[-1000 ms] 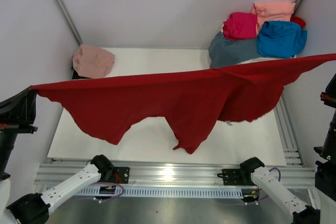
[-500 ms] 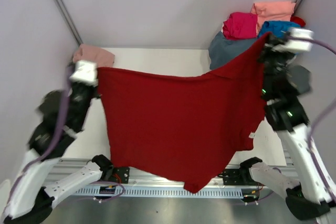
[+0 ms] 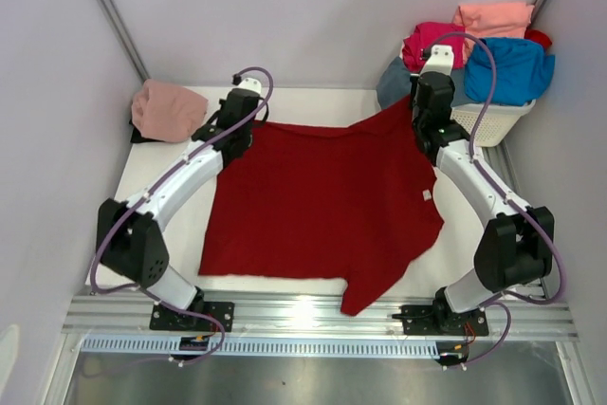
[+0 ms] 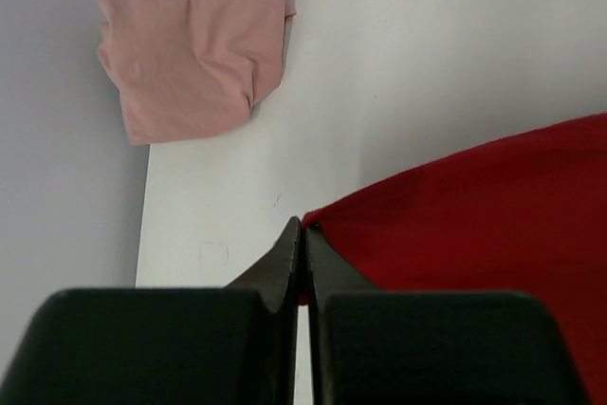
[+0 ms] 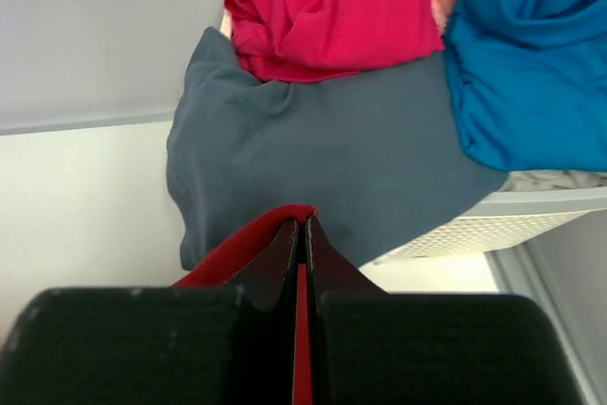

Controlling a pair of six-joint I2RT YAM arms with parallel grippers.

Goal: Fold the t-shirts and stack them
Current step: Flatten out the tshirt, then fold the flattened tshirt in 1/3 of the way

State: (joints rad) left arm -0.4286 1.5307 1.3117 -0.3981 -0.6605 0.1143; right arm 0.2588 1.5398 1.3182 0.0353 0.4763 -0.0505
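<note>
The large dark red t-shirt (image 3: 322, 201) is held spread over the white table (image 3: 180, 234), its lower edge hanging over the near side. My left gripper (image 3: 248, 126) is shut on its far left corner (image 4: 318, 227), well above the table. My right gripper (image 3: 415, 113) is shut on its far right corner (image 5: 299, 212), next to the slate grey-blue shirt (image 5: 332, 168). A folded dusty pink shirt (image 3: 168, 109) lies at the far left and shows in the left wrist view (image 4: 194, 40). Magenta (image 3: 433, 45), salmon (image 3: 493, 18) and bright blue (image 3: 509, 70) shirts are piled at the back right.
A white lattice basket (image 3: 493, 119) holds the pile at the back right, close to my right wrist; its rim shows in the right wrist view (image 5: 493, 225). Grey walls and metal posts (image 3: 109, 11) close in the back and sides. An aluminium rail (image 3: 303, 315) runs along the near edge.
Both arms swung the red shirt from stretched high in the air down and away, holding it spread over the table. Both grippers keep hold of its far corners.
</note>
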